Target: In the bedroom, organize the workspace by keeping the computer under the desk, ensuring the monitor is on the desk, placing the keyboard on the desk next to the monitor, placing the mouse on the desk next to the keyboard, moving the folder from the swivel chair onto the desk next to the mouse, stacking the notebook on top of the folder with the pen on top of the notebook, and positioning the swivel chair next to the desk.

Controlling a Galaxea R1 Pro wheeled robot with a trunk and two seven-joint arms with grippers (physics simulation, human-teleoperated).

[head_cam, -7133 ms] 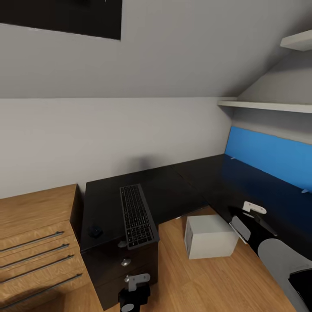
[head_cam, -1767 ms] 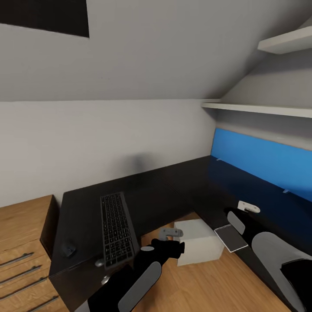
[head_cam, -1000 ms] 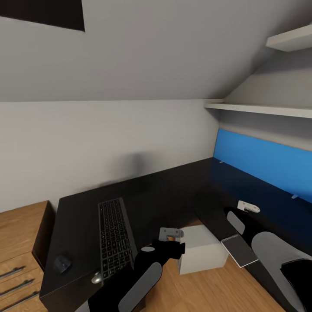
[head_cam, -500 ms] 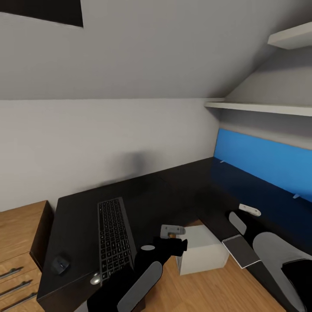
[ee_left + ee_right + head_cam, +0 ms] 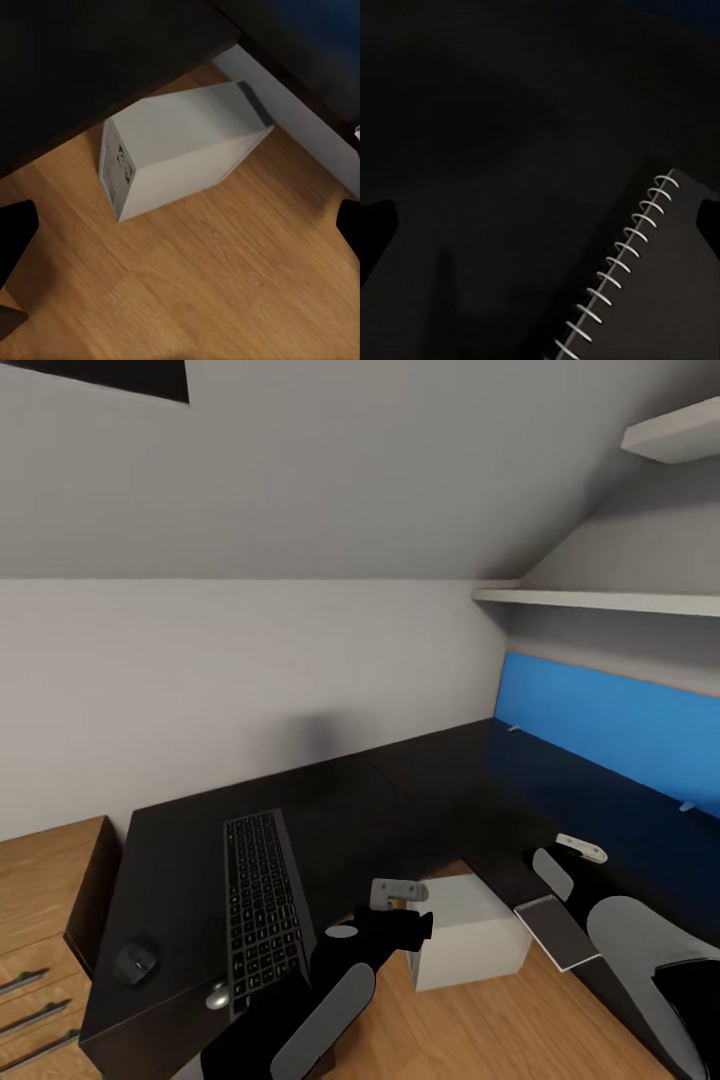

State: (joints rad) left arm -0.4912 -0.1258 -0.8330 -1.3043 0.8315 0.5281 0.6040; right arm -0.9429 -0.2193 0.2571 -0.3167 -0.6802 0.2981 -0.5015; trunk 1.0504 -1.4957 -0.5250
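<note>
Where the L-shaped desk [image 5: 330, 810] turns its corner, the computer [image 5: 465, 945] stands on the wood floor [image 5: 480, 1030], a pale grey box, part tucked under the black top and part out in the open. From the left wrist view the computer [image 5: 180, 150] shows a darker panel on its near end face, with bare floor [image 5: 225, 285] all round its exposed sides.

The keyboard [image 5: 262, 905] lies on the left wing of the desk, dark keys in a thin silver frame, its near end at or just over the front edge (overhang hard to judge). The mouse [image 5: 134, 963] sits to its left, a small black lump, apart from the keyboard and close to the front edge. The rest of that wing back to the wall is open black top.

The left gripper [image 5: 400, 893] hovers above the floor just beside the computer; its fingers sit at the far edges of the wrist view, so spread wide, nothing between them.

The notebook [image 5: 556, 930], grey with a wire spine, lies at the edge of the right wing, one corner past the edge. The right gripper [image 5: 580, 847] is over the desk beyond it; its dark finger tips sit at opposite edges of the wrist view, wide apart and empty, with the spiral-bound notebook [image 5: 652, 300] below.
</note>
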